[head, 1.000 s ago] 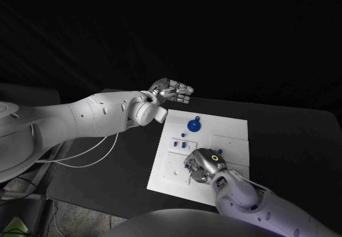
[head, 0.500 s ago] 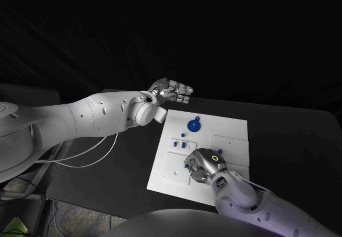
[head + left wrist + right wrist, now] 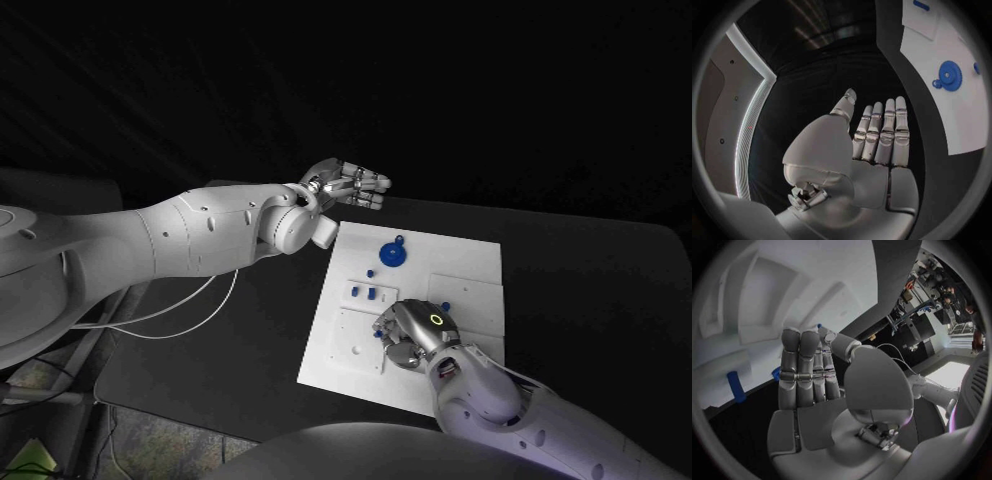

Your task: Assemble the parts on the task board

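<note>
While my right hand (image 3: 414, 337) pinches a blue part (image 3: 381, 338) at the board's (image 3: 476, 262) six o'clock, the gear (image 3: 392, 254) sits at twelve; my left hand (image 3: 348, 186) is empty.

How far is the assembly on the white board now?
Still under way: a blue gear sits on the board. In hand: the right hand works low over the board; what it grips is hidden. Left: small blue pieces lie loose. The left hand waits empty beyond it.
</note>
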Available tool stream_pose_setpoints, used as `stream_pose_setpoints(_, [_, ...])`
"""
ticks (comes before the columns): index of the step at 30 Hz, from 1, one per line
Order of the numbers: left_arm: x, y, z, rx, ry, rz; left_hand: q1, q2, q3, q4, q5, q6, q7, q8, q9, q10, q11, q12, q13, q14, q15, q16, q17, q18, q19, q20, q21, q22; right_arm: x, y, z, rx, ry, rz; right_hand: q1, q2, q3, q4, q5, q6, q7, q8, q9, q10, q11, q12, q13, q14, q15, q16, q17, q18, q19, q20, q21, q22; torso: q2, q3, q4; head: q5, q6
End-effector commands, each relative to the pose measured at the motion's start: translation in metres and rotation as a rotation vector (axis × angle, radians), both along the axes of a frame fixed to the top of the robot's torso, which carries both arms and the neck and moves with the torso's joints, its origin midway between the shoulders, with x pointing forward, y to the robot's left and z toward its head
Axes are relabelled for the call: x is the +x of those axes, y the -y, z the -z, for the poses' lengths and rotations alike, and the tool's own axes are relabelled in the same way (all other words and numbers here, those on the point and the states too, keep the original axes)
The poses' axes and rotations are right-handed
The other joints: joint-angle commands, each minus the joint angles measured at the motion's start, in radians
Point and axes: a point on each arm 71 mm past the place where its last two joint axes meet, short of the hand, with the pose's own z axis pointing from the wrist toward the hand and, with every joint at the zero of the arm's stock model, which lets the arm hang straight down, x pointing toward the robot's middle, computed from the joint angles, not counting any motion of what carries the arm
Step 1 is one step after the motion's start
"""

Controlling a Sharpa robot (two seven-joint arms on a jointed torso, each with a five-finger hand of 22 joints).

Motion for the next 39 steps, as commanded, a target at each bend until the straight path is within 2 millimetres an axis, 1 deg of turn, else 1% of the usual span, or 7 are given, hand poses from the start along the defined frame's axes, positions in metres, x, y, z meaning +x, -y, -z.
stream_pose_setpoints(1, [-0.0003,0.0016,-0.0009,-0.005,0.003,0.020,-0.006,0.005,0.000,0.007,0.000,-0.004,0.000,0.004,0.001,-0.007,0.003,0.001,0.000,-0.009,0.001,0.000,0.000,-0.011,-0.007,-0.002,-0.003,-0.001,0.0002,-0.0002,-0.0004,0.005,0.008,0.008,-0.010,-0.005,0.001,-0.002,0.006,0.009,-0.002,0.005,0.002,0.008,0.000,0.002,0.000,0.004,0.001,-0.004,0.002,0.008,0.004,-0.005,0.007,0.029,0.000,0.0001,0.0007,0.003,-0.003])
stream_pose_setpoints(7, [-0.0005,0.0016,-0.0009,-0.005,0.002,0.020,-0.006,0.005,0.000,0.007,0.000,-0.004,0.000,0.004,0.001,-0.007,0.003,0.001,0.000,-0.009,0.001,0.000,0.000,-0.011,-0.007,-0.002,-0.003,-0.001,0.0011,0.0005,0.0007,0.001,0.005,0.013,-0.010,-0.005,0.001,-0.002,0.006,0.009,-0.002,0.005,0.002,0.008,0.000,0.002,0.000,0.004,0.001,-0.004,0.002,0.008,0.004,-0.005,0.007,0.029,0.000,-0.0004,-0.0003,0.005,-0.010])
stream_pose_setpoints(16, [0.0000,0.0011,-0.0006,-0.003,0.001,0.019,-0.005,0.004,0.000,0.007,-0.001,-0.004,0.000,0.004,0.001,-0.007,0.003,0.001,0.000,-0.010,0.001,0.000,0.000,-0.011,-0.008,-0.002,-0.003,-0.002,0.0012,-0.0010,0.0003,0.004,0.005,0.014,-0.010,-0.005,0.001,-0.002,0.006,0.009,-0.002,0.005,0.002,0.008,0.000,0.002,0.000,0.004,0.001,-0.004,0.002,0.008,0.004,-0.005,0.007,0.029,0.000,0.0005,0.0001,0.006,-0.009])
stream_pose_setpoints(22, [0.0000,0.0014,-0.0005,-0.003,-0.001,0.020,-0.005,0.004,0.000,0.007,-0.001,-0.004,0.000,0.004,0.001,-0.007,0.003,0.001,0.000,-0.010,0.001,0.000,0.000,-0.011,-0.008,-0.002,-0.003,-0.002,0.0022,0.0003,0.0025,-0.011,-0.005,0.020,-0.010,-0.005,0.001,-0.002,0.006,0.009,-0.002,0.005,0.002,0.008,0.000,0.002,0.000,0.004,0.001,-0.004,0.002,0.008,0.004,-0.005,0.007,0.029,0.000,-0.0002,-0.0004,0.005,-0.009])
stream_pose_setpoints(32, [-0.0001,0.0015,-0.0004,-0.003,-0.003,0.021,-0.005,0.004,0.000,0.007,-0.001,-0.004,0.000,0.004,0.001,-0.008,0.004,0.001,0.000,-0.011,0.001,0.000,0.000,-0.011,-0.009,-0.001,-0.003,-0.001,0.0031,0.0011,0.0050,-0.027,-0.021,0.028,-0.011,-0.004,0.002,-0.003,0.006,0.007,-0.001,0.005,0.002,0.007,0.000,0.002,0.000,0.004,0.001,-0.006,0.001,0.009,0.003,-0.004,0.005,0.028,0.000,0.0000,0.0002,0.006,-0.011])
stream_pose_setpoints(39, [-0.0001,0.0017,-0.0003,-0.003,-0.004,0.023,-0.005,0.004,0.000,0.007,-0.001,-0.004,0.000,0.004,0.001,-0.008,0.004,0.001,0.000,-0.011,0.001,0.000,0.000,-0.011,-0.009,-0.001,-0.003,-0.001,0.0037,0.0005,0.0064,-0.035,-0.028,0.032,-0.011,-0.004,0.002,-0.003,0.006,0.007,-0.001,0.005,0.002,0.007,0.000,0.002,0.000,0.004,0.001,-0.006,0.001,0.009,0.003,-0.004,0.005,0.028,0.000,-0.0007,0.0002,0.006,-0.013])
